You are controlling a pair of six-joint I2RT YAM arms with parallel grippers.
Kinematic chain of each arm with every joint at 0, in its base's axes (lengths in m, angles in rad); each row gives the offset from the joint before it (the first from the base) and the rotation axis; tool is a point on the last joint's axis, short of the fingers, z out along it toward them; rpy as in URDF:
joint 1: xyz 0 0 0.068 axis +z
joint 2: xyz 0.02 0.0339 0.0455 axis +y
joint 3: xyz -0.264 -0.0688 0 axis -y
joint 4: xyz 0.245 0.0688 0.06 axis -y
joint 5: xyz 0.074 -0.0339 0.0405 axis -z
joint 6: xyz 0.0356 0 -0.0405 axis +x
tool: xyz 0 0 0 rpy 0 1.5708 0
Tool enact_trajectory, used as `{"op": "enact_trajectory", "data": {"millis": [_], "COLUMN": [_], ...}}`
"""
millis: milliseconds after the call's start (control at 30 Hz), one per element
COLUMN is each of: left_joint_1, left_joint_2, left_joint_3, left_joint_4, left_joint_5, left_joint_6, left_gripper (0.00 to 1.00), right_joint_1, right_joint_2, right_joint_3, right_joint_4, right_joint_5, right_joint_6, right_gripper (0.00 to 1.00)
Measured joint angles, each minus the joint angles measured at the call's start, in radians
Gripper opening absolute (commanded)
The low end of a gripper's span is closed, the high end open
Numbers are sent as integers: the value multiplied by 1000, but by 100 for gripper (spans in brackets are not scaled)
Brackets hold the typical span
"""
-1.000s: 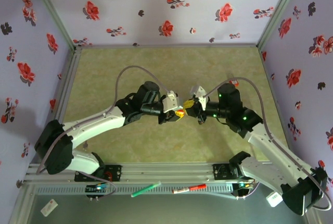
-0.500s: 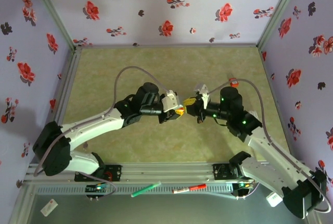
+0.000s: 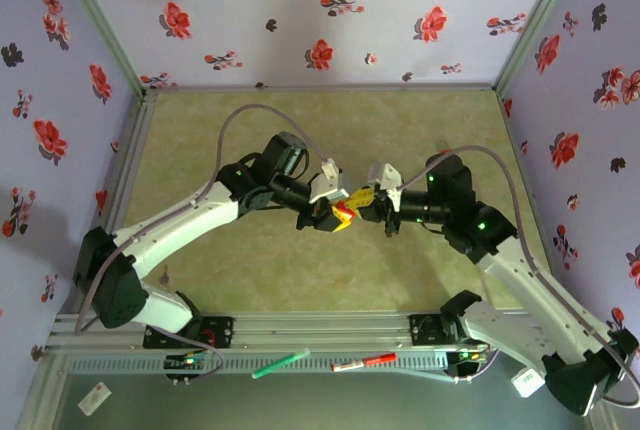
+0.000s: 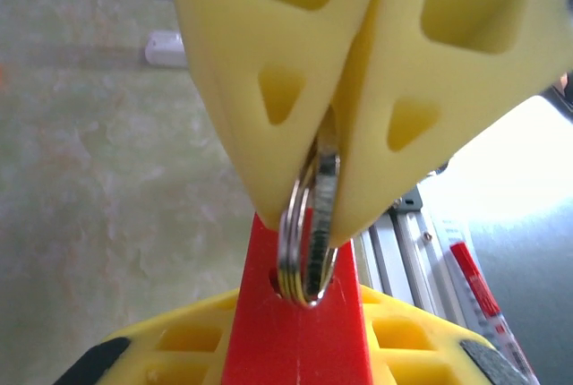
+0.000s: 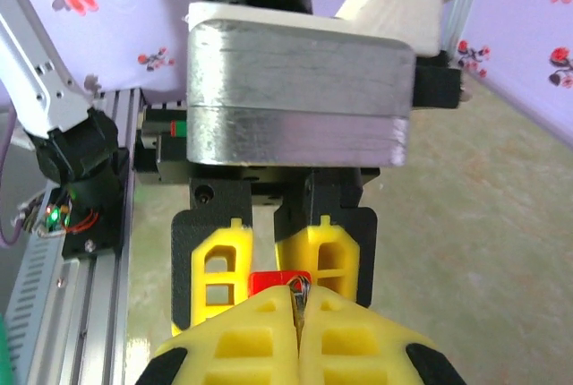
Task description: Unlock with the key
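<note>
Holding the red piece (image 4: 295, 336) up over the middle of the tabletop (image 3: 300, 130), the left claw (image 3: 335, 215) is pressed together on it from both sides. A metal ring (image 4: 309, 242) goes through the hole in this red piece, and the right claw (image 3: 365, 200) is fully pressed together on the top of that ring. The two claws therefore meet nose to nose, each pinching one part of the same small bundle, which hangs in the air and does not touch the tabletop.

I cannot tell if the red piece is the head of the key or the body of the lock. No blade and no keyhole are visible.

In my judgement the task is at an early step: the bundle is being shared or passed between the arms, and nothing is turned yet. The next move calls for one firm hold and one free hold. The ring alone lets the piece swing, so the claws must sort out lock and key, then bring the blade straight to the keyhole before turning.
</note>
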Motion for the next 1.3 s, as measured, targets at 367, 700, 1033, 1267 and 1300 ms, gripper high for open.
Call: {"op": "enact_trajectory", "data": {"millis": [367,700,1033,1267,1300], "left_joint_1": [62,21,17,13,17], "left_joint_2": [0,-48,-53,-80,-82], "left_joint_3": [5,-3,-13,-174,-203], "left_joint_4": [-79,-47,36,388,431], "left_joint_5": [58,-179,-285,-450,-488], "left_joint_6": [-10,101,175,190,190], "left_gripper": [0,0,0,0,0], "right_joint_1": [108,109,76,51,51], "right_joint_2": [-6,29,21,-109,-129], "right_joint_3": [-86,-73,-115,-138,-138], "right_joint_4": [191,205,267,194,175], "right_joint_5": [152,170,176,185,189], "right_joint_6": [31,43,184,448,488], "right_gripper": [0,0,42,69,71]}}
